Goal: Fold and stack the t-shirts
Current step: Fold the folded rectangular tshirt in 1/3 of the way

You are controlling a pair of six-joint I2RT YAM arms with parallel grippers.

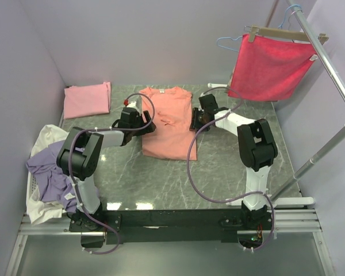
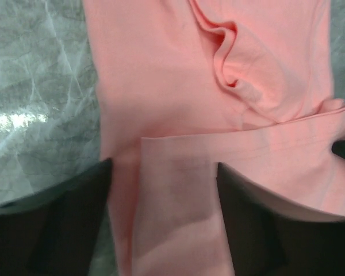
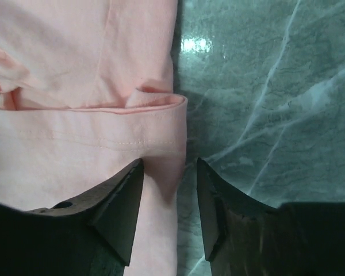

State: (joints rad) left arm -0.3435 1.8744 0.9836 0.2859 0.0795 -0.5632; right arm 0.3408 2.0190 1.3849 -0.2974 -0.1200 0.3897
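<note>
A salmon-orange t-shirt lies flat at the table's middle, collar to the far side, with both sleeves folded inward. My left gripper is at its left edge. In the left wrist view the gripper is open, its jaws wide apart over the corner of the folded-up hem. My right gripper is at the shirt's right edge. In the right wrist view the gripper is open and straddles the shirt's folded edge. A light pink shirt lies folded at the far left. Lavender and cream shirts lie heaped at the left.
A bright crimson cloth hangs from a hanger on a metal rack at the far right. The heap sits in a white basket off the table's left edge. The marble tabletop shows in front of the shirt.
</note>
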